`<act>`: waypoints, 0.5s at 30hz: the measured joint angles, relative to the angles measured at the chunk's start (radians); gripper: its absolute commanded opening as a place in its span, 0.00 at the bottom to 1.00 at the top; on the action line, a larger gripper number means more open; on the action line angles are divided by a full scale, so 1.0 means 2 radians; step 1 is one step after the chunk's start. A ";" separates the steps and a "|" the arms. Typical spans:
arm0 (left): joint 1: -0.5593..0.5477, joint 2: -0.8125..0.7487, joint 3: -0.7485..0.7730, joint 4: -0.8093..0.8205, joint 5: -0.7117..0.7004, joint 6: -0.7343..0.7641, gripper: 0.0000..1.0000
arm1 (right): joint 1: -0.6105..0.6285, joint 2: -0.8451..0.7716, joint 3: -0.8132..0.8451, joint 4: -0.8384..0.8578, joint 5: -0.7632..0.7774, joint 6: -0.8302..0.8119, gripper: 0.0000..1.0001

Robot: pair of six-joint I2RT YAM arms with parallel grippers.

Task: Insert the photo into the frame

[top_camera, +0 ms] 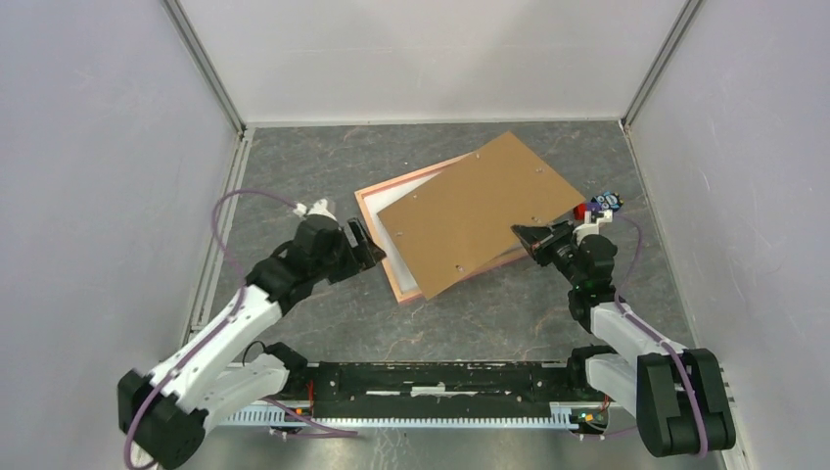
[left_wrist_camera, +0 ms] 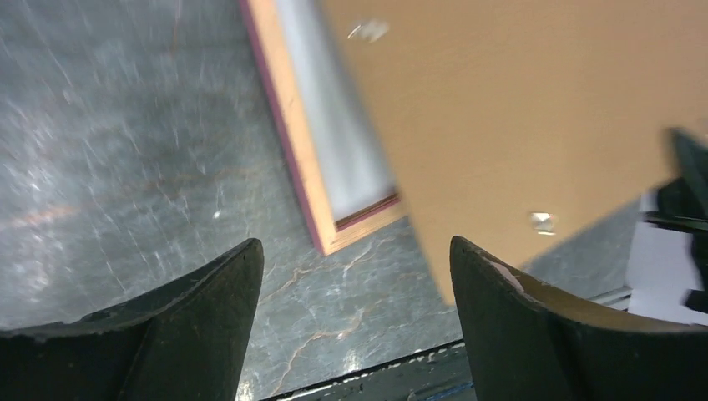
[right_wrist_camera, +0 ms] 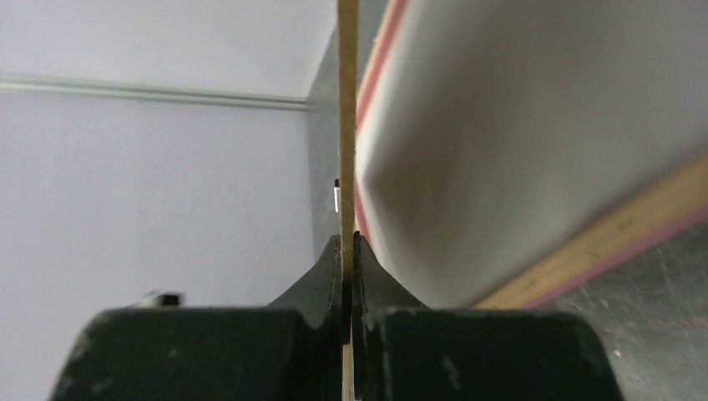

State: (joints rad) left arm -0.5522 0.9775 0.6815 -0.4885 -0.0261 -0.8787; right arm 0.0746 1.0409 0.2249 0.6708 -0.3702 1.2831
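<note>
R gripper point(right_wrist_camera: 346, 244) pinches brown board point(top_camera: 480, 211), L gripper point(left_wrist_camera: 355, 248) wide/empty; grey tabletop point(top_camera: 294, 171), white walls point(top_camera: 431, 59).

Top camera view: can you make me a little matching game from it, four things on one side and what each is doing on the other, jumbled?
1. brown board
2. pink frame
3. left gripper
4. right gripper

A. jaws apart, holding nothing
B. lying on the table, partly covered
C. jaws shut on a thin edge
D. skewed across the frame, pinched at one edge

Pairs: 1-D, 2-B, 3-A, 4-C.
</note>
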 measured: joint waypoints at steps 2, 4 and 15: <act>0.000 -0.042 0.039 -0.032 -0.024 0.024 0.91 | 0.017 -0.001 0.001 -0.036 0.028 0.010 0.00; 0.000 -0.063 0.085 -0.049 -0.041 0.051 0.96 | 0.030 -0.001 0.002 -0.064 0.048 0.020 0.00; -0.014 0.031 0.253 -0.029 -0.036 0.158 1.00 | 0.088 0.037 -0.004 -0.041 0.127 0.094 0.00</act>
State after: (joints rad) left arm -0.5812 1.0401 1.1873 -0.5457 -0.0978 -0.5632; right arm 0.2497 1.1152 0.2165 0.5884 -0.1162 1.4712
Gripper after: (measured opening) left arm 0.995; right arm 0.022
